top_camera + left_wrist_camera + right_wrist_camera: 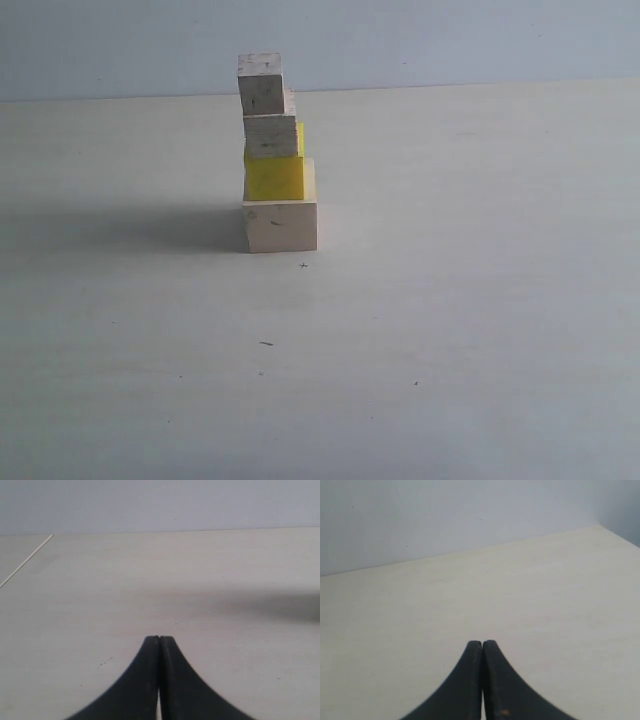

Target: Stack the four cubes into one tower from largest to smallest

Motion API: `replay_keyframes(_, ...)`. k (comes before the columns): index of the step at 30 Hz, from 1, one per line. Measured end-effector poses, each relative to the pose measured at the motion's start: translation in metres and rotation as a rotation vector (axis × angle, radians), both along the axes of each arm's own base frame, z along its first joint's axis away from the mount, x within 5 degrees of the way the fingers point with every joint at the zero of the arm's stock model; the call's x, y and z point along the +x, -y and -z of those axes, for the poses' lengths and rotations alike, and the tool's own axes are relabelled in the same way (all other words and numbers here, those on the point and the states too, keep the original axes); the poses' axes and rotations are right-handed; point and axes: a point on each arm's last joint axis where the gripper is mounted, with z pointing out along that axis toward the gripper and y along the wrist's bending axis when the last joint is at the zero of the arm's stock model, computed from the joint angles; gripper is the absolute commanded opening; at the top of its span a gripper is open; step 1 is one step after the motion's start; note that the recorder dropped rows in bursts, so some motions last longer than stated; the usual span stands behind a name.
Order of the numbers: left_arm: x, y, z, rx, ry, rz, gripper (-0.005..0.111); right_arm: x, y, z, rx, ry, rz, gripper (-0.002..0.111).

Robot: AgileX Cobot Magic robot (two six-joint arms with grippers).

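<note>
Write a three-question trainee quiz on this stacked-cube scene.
1. True or false: the yellow cube rests directly on the table.
2. Multiple choice: how many cubes make up the tower? A two, B three, C four.
3. Fill in: the fingers of the left gripper and the right gripper are both ____.
Key: 1 false, it sits on the large pale cube; 2 C; 3 shut.

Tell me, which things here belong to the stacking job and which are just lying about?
Job: large pale wooden cube, yellow cube, grainy wooden cube, top wooden cube.
Lying about: only the table and wall.
</note>
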Motion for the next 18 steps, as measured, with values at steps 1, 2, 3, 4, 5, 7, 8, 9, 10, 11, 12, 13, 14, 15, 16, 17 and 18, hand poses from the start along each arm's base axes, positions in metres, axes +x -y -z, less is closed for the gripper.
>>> replay_keyframes(1,0.000,0.000,0.000,0.000,0.000,0.000,0.000,0.000,0.000,0.004,0.000,-0.007,0.000,0.000)
replay_keyframes(2,0.000,0.000,0.000,0.000,0.000,0.000,0.000,-0.001,0.000,0.010,-0.002,-0.012,-0.002,0.000)
replay_keyframes(3,0.000,0.000,0.000,0.000,0.000,0.000,0.000,-0.001,0.000,0.012,-0.002,-0.009,-0.007,0.000)
replay_keyframes(4,0.000,0.000,0.000,0.000,0.000,0.000,0.000,-0.002,-0.001,0.016,-0.002,-0.007,-0.012,0.000)
replay_keyframes(5,0.000,0.000,0.000,0.000,0.000,0.000,0.000,-0.002,-0.001,0.019,-0.002,-0.004,-0.016,0.000)
replay_keyframes(7,0.000,0.000,0.000,0.000,0.000,0.000,0.000,-0.003,-0.001,0.019,-0.003,0.015,-0.021,0.000)
replay_keyframes(8,0.000,0.000,0.000,0.000,0.000,0.000,0.000,-0.004,-0.001,0.018,-0.004,0.031,-0.023,0.000)
replay_keyframes(9,0.000,0.000,0.000,0.000,0.000,0.000,0.000,-0.004,-0.001,0.017,-0.004,0.041,-0.024,0.000)
replay_keyframes(10,0.000,0.000,0.000,0.000,0.000,0.000,0.000,-0.004,-0.001,0.017,-0.004,0.045,-0.024,0.000)
replay_keyframes(11,0.000,0.000,0.000,0.000,0.000,0.000,0.000,-0.004,-0.002,0.016,-0.007,0.047,-0.025,0.000)
replay_keyframes(12,0.000,0.000,0.000,0.000,0.000,0.000,0.000,-0.004,-0.002,0.016,-0.010,0.047,-0.026,0.000)
replay_keyframes(13,0.000,0.000,0.000,0.000,0.000,0.000,0.000,-0.004,-0.002,0.016,-0.017,0.047,-0.028,0.000)
replay_keyframes(14,0.000,0.000,0.000,0.000,0.000,0.000,0.000,-0.004,-0.002,0.016,-0.028,0.046,-0.031,0.000)
replay_keyframes(15,0.000,0.000,0.000,0.000,0.000,0.000,0.000,-0.004,-0.002,0.016,-0.038,0.045,-0.034,0.000)
replay_keyframes(16,0.000,0.000,0.000,0.000,0.000,0.000,0.000,-0.004,-0.002,0.017,-0.054,0.042,-0.038,0.000)
replay_keyframes(17,0.000,0.000,0.000,0.000,0.000,0.000,0.000,-0.004,-0.001,0.017,-0.066,0.039,-0.041,0.000)
replay_keyframes(18,0.000,0.000,0.000,0.000,0.000,0.000,0.000,-0.004,-0.001,0.017,-0.076,0.036,-0.044,0.000)
